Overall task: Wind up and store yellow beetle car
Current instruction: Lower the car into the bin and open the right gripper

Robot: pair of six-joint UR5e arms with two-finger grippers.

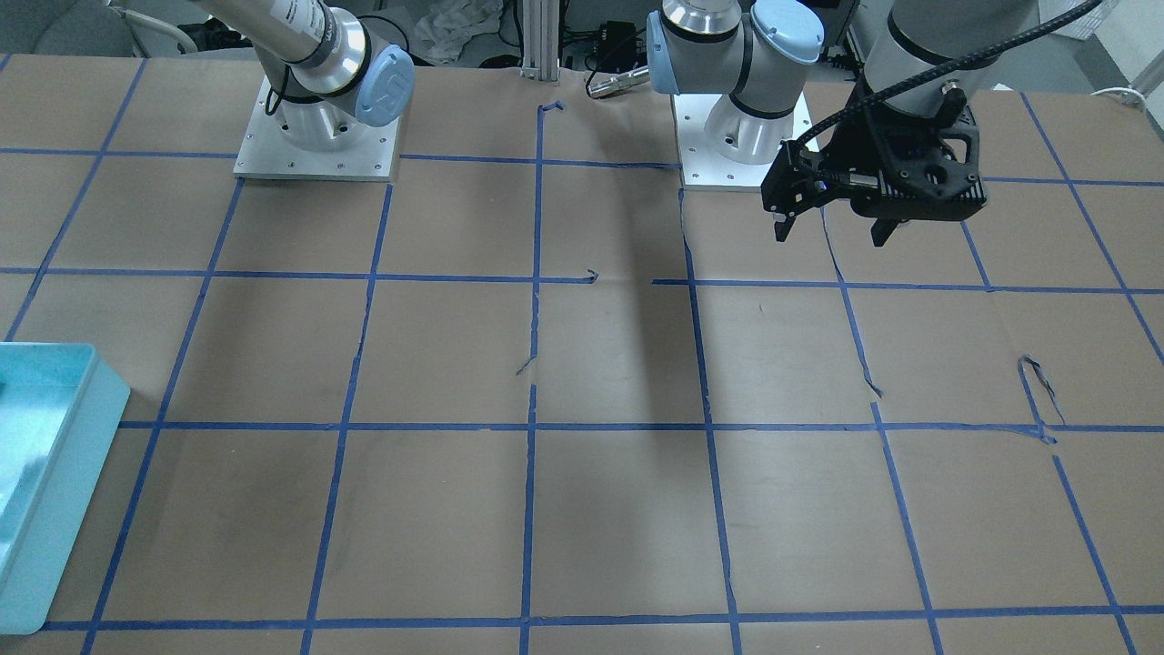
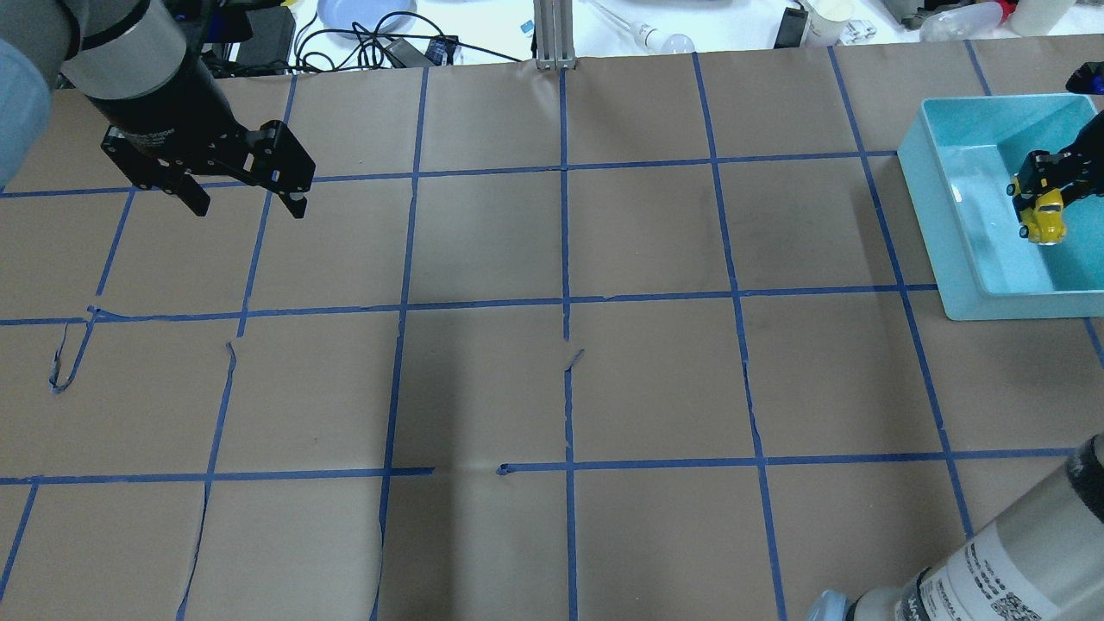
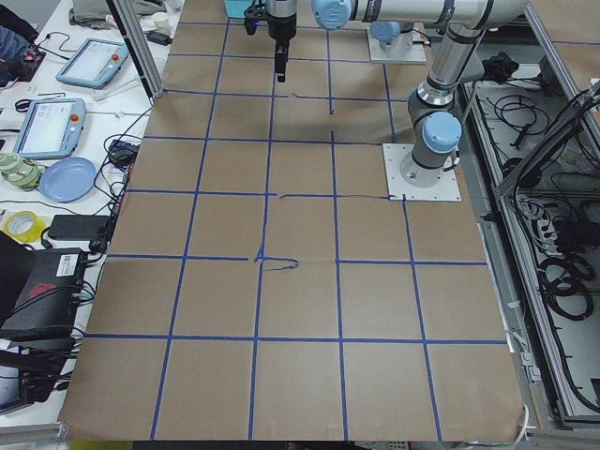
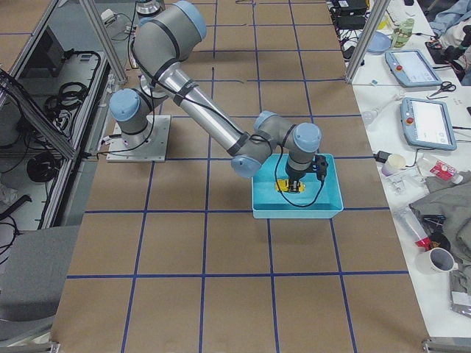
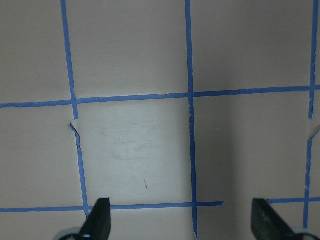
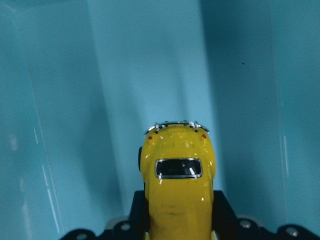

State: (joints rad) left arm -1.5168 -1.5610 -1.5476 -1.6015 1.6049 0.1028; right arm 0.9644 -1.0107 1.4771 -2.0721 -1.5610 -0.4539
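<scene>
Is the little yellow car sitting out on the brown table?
No, the right gripper holds the car inside the blue bin.

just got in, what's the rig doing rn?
The right pincer is shut on the yellow beetle car and holds it inside the teal bin on the robot's right. The car is not yet released, and I can't tell whether it touches the bin floor. The left pincer hangs open and empty above the taped brown table on the far side.
</scene>
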